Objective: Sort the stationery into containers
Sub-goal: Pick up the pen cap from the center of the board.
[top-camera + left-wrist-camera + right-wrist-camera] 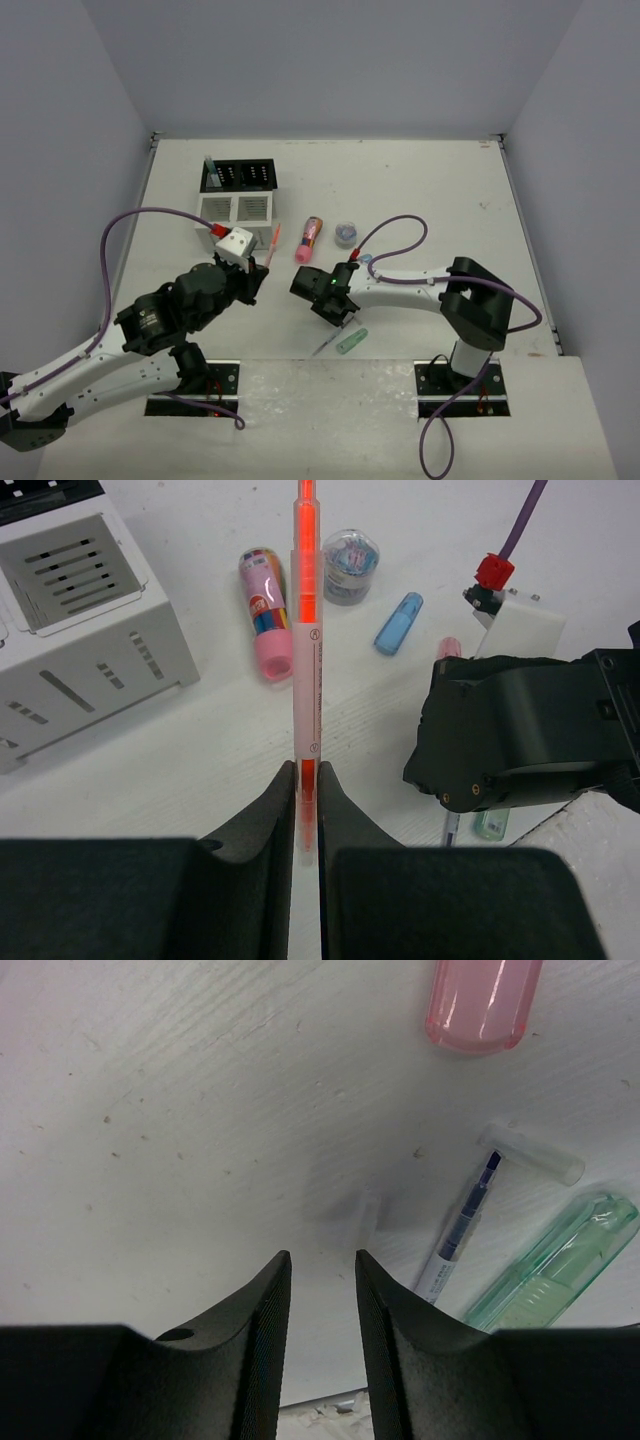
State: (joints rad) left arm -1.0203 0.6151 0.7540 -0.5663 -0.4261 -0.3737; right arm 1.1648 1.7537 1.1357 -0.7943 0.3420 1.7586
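Observation:
My left gripper [306, 780] is shut on the lower end of an orange pen [306, 630], which points away toward the containers; the same pen [274, 240] shows in the top view just right of the white slatted box [237, 207]. Behind that box stands the black slotted rack [240, 175] with a pen upright in it. My right gripper [323, 1260] hangs open over a small clear piece on the table, nothing between its fingers. To its right lie a blue-grey pen [458, 1230], a green capsule [550, 1275] and a pink capsule [483, 1002].
A pink patterned tube [313, 238], a small round roll [346, 234] and a blue capsule [398, 622] lie right of the white box. A clear pen cap [530, 1153] rests by the blue-grey pen. The right arm's black wrist [530, 740] is close to my left gripper.

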